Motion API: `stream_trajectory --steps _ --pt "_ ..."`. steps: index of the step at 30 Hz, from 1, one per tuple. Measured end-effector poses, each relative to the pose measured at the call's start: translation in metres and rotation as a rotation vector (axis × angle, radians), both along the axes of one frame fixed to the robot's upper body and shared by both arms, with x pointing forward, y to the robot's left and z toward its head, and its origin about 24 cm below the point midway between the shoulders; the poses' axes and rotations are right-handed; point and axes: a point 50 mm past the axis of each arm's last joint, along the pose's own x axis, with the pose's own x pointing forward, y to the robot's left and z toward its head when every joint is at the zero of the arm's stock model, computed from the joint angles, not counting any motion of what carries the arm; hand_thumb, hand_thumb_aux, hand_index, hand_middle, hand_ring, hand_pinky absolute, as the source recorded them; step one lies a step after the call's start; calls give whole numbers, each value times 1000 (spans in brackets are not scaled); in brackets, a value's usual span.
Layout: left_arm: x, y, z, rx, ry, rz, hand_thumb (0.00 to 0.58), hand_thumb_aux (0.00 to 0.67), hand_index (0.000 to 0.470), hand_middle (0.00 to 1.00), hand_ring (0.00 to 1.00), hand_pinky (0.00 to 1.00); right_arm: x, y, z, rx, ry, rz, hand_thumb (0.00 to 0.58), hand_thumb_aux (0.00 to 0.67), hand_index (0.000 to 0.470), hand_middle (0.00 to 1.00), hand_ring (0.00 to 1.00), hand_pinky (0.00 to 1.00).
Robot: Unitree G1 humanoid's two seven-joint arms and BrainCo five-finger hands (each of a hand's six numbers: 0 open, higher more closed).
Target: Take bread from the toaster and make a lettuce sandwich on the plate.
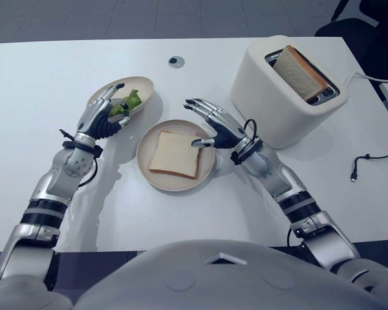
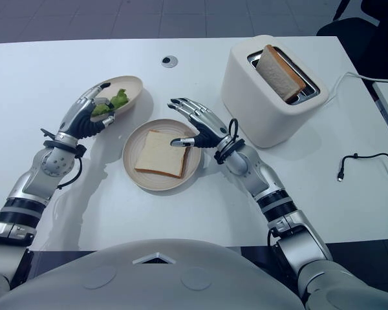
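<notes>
Bread (image 1: 174, 154) lies flat on the plate (image 1: 174, 188), just left of my right hand (image 1: 216, 126), which is spread open over the plate's rim and holds nothing. Behind that hand and to its right stands the toaster (image 1: 265, 90), with 1 more slice (image 1: 299, 72) poking tilted from its slot. My left hand (image 1: 103, 110) sits at the oval dish (image 1: 145, 87), right against the lettuce (image 1: 133, 100); I cannot tell whether it grips any. Everything but the oval dish, which is tilted up, rests on the white tabletop (image 1: 39, 77).
</notes>
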Motion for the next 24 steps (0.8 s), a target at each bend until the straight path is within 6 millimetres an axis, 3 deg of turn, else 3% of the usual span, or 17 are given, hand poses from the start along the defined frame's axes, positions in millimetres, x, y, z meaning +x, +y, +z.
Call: stream_trajectory --steps 7,11,12,13,14,19,24 --pt "10 23 -22 142 80 127 580 670 470 0 0 0 1 -2 -6 -1 16 -15 0 0 0 0 0 0" --pt "12 25 -27 187 74 149 580 670 470 0 0 0 1 -4 -8 2 19 -21 0 0 0 0 0 0" --pt "12 25 -27 187 75 149 546 507 356 0 0 0 1 -5 -9 2 21 -24 0 0 0 0 0 0" --pt "12 25 -27 188 76 141 316 218 153 0 0 0 1 -5 -9 2 20 -24 0 0 0 0 0 0" --pt "10 22 -27 187 79 118 0 0 0 0 0 0 1 -5 -9 1 20 -25 0 0 0 0 0 0" --pt "0 14 -23 155 68 47 0 0 0 0 0 0 1 -6 -11 -9 20 -31 0 0 0 0 0 0" --pt "13 19 -6 187 -5 100 0 0 0 0 0 0 0 -5 -19 -29 47 -25 0 0 0 0 0 0"
